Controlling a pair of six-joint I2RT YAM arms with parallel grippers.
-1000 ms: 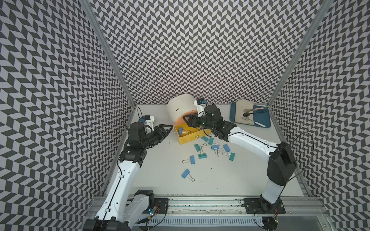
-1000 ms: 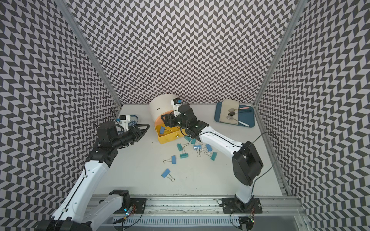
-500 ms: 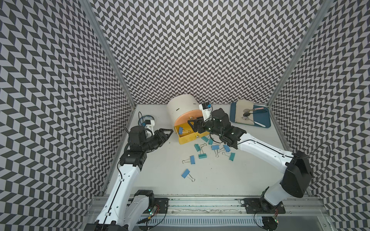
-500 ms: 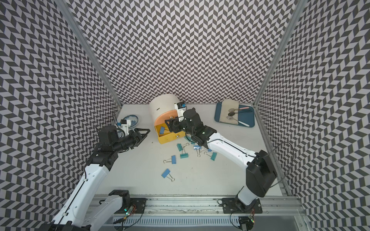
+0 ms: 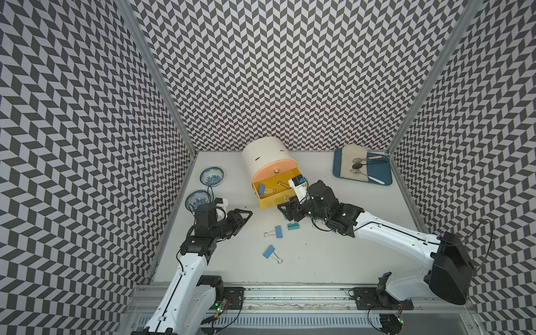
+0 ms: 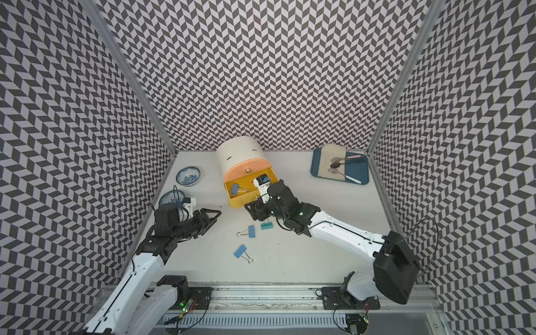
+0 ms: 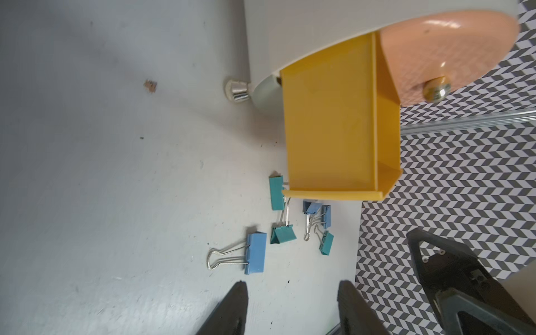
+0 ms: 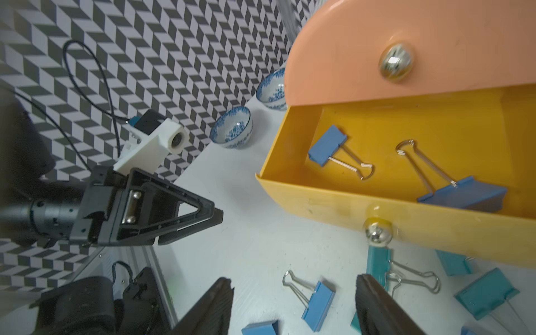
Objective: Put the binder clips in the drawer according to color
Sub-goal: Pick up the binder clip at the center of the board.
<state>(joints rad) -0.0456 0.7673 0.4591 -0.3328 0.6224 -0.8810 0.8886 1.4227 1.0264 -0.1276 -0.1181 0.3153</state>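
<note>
The drawer cabinet (image 5: 261, 156) (image 6: 235, 153) stands upright, its yellow drawer (image 5: 274, 201) (image 8: 319, 203) pulled out. Two blue binder clips (image 8: 327, 145) (image 8: 461, 197) lie inside it. My right gripper (image 5: 287, 213) (image 6: 252, 210) (image 8: 293, 279) hangs open just in front of the drawer, over a blue clip (image 8: 319, 301) on the table and touching nothing. Teal clips (image 8: 377, 261) (image 7: 283, 234) and blue clips (image 5: 279, 231) (image 5: 269, 251) (image 7: 256, 252) are scattered there. My left gripper (image 5: 245, 219) (image 6: 216, 216) (image 7: 293, 284) is open and empty, left of the clips.
Two blue-patterned bowls (image 5: 212, 176) (image 5: 198, 200) stand by the left wall behind my left arm. A blue tray (image 5: 377, 177) with spoons and a cloth sits at the back right. Patterned walls close in three sides.
My right gripper has drawn back from over the yellow drawer and come down a little, still well above the table, in front of it. My left gripper has shifted toward the front.
</note>
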